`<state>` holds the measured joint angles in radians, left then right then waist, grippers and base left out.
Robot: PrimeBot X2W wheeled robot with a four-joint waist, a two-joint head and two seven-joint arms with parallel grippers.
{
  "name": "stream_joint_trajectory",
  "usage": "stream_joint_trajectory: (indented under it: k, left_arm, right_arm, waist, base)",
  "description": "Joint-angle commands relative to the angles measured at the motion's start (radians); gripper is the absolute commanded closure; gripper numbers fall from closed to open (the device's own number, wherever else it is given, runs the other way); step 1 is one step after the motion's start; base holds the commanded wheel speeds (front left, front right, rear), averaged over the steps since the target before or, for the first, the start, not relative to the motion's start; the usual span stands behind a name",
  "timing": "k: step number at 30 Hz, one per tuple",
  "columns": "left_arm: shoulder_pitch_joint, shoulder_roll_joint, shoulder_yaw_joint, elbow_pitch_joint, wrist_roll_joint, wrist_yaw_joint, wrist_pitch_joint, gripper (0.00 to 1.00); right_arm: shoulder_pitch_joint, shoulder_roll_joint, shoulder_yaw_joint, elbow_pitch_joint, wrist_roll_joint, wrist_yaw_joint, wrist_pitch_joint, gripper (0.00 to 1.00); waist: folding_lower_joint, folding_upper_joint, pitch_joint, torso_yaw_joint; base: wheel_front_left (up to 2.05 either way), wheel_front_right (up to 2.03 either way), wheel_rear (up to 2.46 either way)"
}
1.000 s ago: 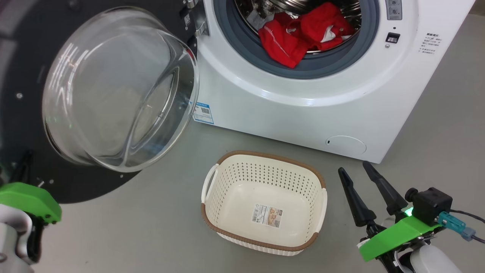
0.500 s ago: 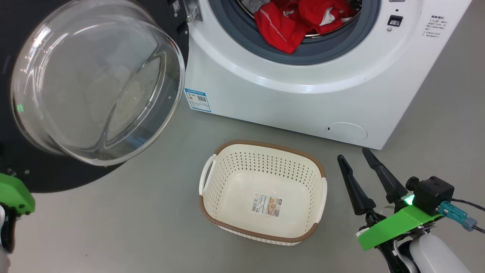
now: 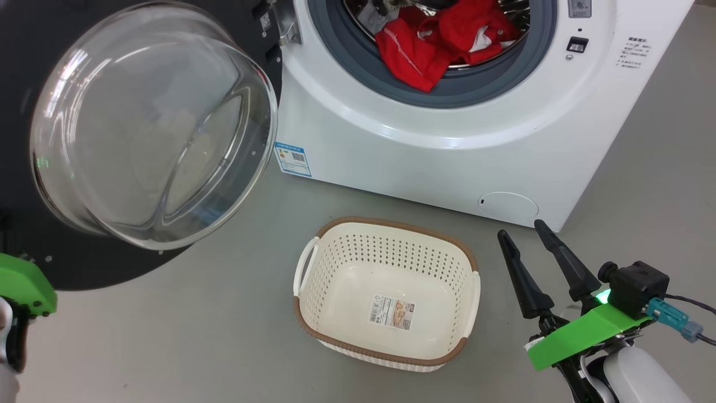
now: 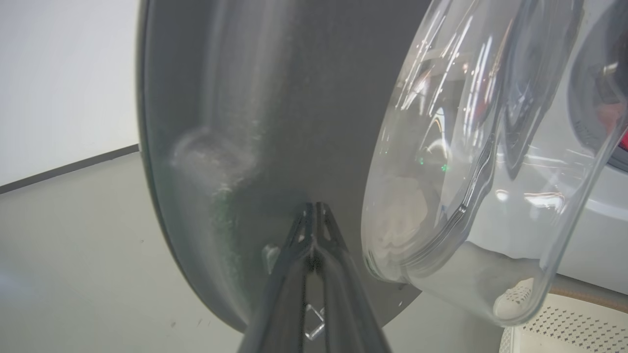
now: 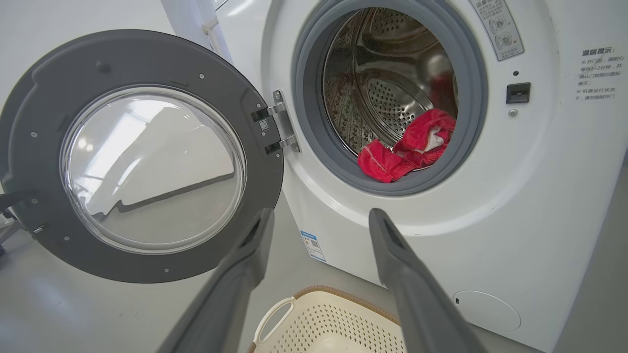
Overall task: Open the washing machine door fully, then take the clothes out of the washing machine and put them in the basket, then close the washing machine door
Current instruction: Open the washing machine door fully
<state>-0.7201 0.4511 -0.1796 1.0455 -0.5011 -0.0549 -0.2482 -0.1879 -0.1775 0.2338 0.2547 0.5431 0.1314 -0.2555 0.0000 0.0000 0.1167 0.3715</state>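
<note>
The washing machine door [image 3: 151, 129] stands swung open to the left of the washing machine [image 3: 419, 157], its glass bowl facing out. My left gripper [image 4: 314, 208] is shut, its tips against the door's [image 4: 255, 122] dark inner face beside the glass. Its green wrist mount [image 3: 22, 282] sits at the lower left. Red clothes [image 3: 430, 50] lie at the drum's mouth, one draped over the grey gasket, also seen as clothes [image 5: 407, 152]. The basket [image 3: 391, 223] sits on the floor before the machine, holding just a paper label. My right gripper [image 3: 521, 229] is open to the basket's right, apart from it.
Grey floor surrounds the basket [image 5: 333, 318]. The open door [image 5: 142, 157] takes up the space left of the washing machine [image 5: 539, 196]. A small round hatch [image 3: 508, 206] sits low on the machine's front, just above my right gripper [image 5: 321, 215].
The head camera has shifted slightly. My left arm has moved left and the door has swung a bit wider. The right gripper, basket and clothes have stayed put.
</note>
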Motion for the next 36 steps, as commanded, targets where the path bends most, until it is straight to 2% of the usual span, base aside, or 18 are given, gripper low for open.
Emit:
stream_joint_trajectory:
  k: [1, 7, 17, 18, 19, 21, 22, 23, 36]
  left_arm:
    - [-0.013, 0.06, 0.03, -0.034, 0.012, -0.004, -0.013, 1.0]
    - [0.039, 0.052, 0.046, -0.11, 0.012, -0.013, -0.013, 1.0]
    - [0.179, 0.003, 0.085, -0.301, 0.005, -0.026, -0.013, 1.0]
    - [0.193, -0.002, 0.087, -0.325, 0.007, -0.025, -0.013, 0.9]
    - [0.208, -0.008, 0.089, -0.349, 0.007, -0.024, -0.013, 0.75]
    - [0.237, -0.019, 0.094, -0.397, 0.008, -0.018, -0.013, 0.39]
    - [0.252, -0.024, 0.095, -0.421, 0.009, -0.015, -0.013, 0.15]
    - [0.268, -0.031, 0.096, -0.443, 0.009, -0.011, -0.013, 0.0]
    - [0.448, -0.11, 0.063, -0.747, 0.007, 0.061, -0.004, 0.0]
  right_arm:
    - [-0.007, 0.001, 0.013, -0.023, 0.0, -0.001, -0.006, 0.0]
    - [0.006, 0.003, 0.01, -0.022, 0.003, -0.001, -0.006, 0.0]
    - [0.023, -0.002, 0.004, -0.028, 0.003, -0.001, -0.006, 0.0]
    - [0.025, -0.003, 0.003, -0.029, 0.003, -0.001, -0.006, 0.0]
    - [0.028, -0.004, 0.003, -0.03, 0.002, -0.001, -0.006, 0.0]
    - [0.034, -0.005, 0.001, -0.031, 0.001, -0.001, -0.006, 0.0]
    - [0.037, -0.006, -0.001, -0.031, -0.001, -0.001, -0.006, 0.0]
    - [0.039, -0.006, -0.002, -0.032, -0.003, -0.001, -0.006, 0.0]
    - [0.039, -0.035, 0.017, -0.058, -0.011, -0.001, -0.006, 0.0]
  waist:
    - [0.0, 0.0, -0.008, -0.003]
    - [0.0, 0.0, -0.028, -0.007]
    - [0.0, 0.0, -0.078, -0.024]
    - [0.0, 0.0, -0.083, -0.029]
    - [0.0, 0.0, -0.088, -0.034]
    - [0.0, 0.0, -0.097, -0.046]
    - [0.0, 0.0, -0.102, -0.053]
    - [0.0, 0.0, -0.106, -0.061]
    - [0.0, 0.0, -0.132, -0.204]
  base:
    - [0.0, 0.0, 0.0]
    - [0.0, 0.0, 0.0]
    - [0.0, 0.0, 0.0]
    - [0.0, 0.0, 0.0]
    - [0.0, 0.0, 0.0]
    - [0.0, 0.0, 0.0]
    - [0.0, 0.0, 0.0]
    - [0.0, 0.0, 0.0]
    - [0.0, 0.0, 0.0]
